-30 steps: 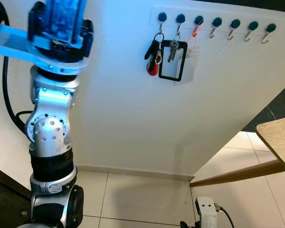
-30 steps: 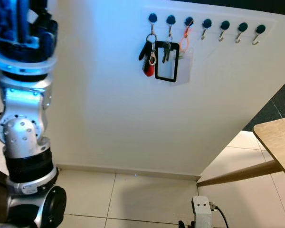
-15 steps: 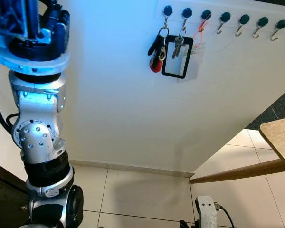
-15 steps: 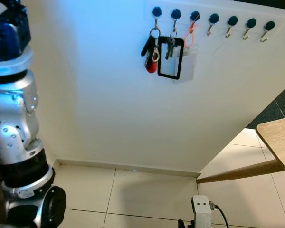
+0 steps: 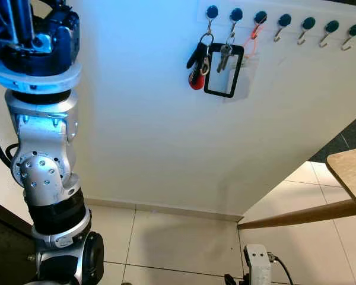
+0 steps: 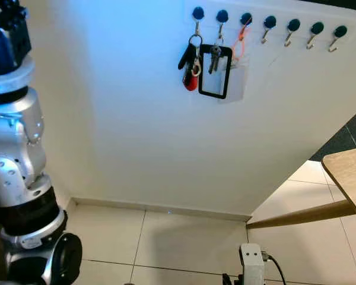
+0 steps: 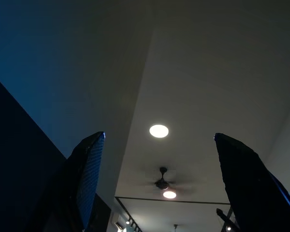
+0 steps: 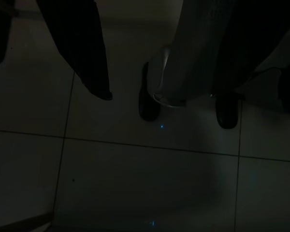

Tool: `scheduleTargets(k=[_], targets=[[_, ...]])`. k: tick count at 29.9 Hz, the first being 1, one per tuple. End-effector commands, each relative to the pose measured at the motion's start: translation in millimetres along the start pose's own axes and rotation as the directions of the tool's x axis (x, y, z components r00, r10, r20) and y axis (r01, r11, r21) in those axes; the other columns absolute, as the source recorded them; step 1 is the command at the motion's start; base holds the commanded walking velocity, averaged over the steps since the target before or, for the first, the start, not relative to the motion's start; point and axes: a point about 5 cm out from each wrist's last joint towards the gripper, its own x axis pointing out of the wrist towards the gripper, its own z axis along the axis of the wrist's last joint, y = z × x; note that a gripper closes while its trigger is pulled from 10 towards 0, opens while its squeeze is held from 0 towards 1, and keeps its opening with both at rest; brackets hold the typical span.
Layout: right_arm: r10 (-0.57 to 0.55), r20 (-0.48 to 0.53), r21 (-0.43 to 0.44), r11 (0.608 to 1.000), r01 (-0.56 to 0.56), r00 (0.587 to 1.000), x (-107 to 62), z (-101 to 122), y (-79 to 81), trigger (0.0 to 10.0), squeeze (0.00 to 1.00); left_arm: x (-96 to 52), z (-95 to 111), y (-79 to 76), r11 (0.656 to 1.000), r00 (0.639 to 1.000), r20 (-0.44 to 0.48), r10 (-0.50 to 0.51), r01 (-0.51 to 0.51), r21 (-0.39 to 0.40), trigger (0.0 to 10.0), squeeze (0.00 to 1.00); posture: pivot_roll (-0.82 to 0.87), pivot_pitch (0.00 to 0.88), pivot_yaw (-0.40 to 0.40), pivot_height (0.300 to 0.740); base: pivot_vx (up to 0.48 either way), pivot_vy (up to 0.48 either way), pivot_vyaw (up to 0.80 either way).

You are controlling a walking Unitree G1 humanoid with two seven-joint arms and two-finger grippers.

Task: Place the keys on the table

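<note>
2 black fingers of the left gripper [image 7: 157,193] stand spread apart and empty, pointing up at a ceiling lamp [image 7: 158,130], while the raised left arm [image 5: 44,178] has slid leftward in the head view over the last second as the camera swung. The right gripper [image 8: 162,72] hangs low over the floor tiles [image 8: 145,183], fingers parted, holding nothing. Farther off, the keys [image 5: 197,59] hang on a wall hook [image 5: 212,12] beside a black badge holder [image 5: 223,74], well apart from the table [image 5: 353,172], so the grasp is likely not yet begun.
</note>
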Motion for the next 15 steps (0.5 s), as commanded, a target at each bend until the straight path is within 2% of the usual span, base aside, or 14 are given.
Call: scheduleTargets(k=[1, 8, 15], targets=[[-0.010, -0.023, 0.004, 1.000, 0.010, 1.000, -3.1, -8.1, -2.7, 10.0, 0.00, 1.0, -1.3, -6.6, 1.000, 1.000, -0.010, -0.020, 0.020, -0.002, 10.0, 0.00, 0.01, 0.215, -0.060, 0.740, 0.000, 0.000, 0.00], [-0.010, -0.020, 0.007, 1.000, 0.010, 1.000, -2.6, -6.7, -2.7, 10.0, 0.00, 2.3, -1.8, -7.8, 0.999, 0.998, -0.018, -0.054, 0.053, -0.010, 10.0, 0.00, 0.00, 0.212, -0.057, 0.740, 0.000, 0.000, 0.00], [-0.011, -0.019, 0.008, 1.000, 0.011, 1.000, -2.3, -6.0, -2.5, 10.0, 0.00, 2.0, -0.8, -6.5, 0.999, 0.999, -0.011, -0.040, 0.040, -0.001, 10.0, 0.00, 0.00, 0.211, -0.058, 0.740, 0.000, 0.000, 0.00]])
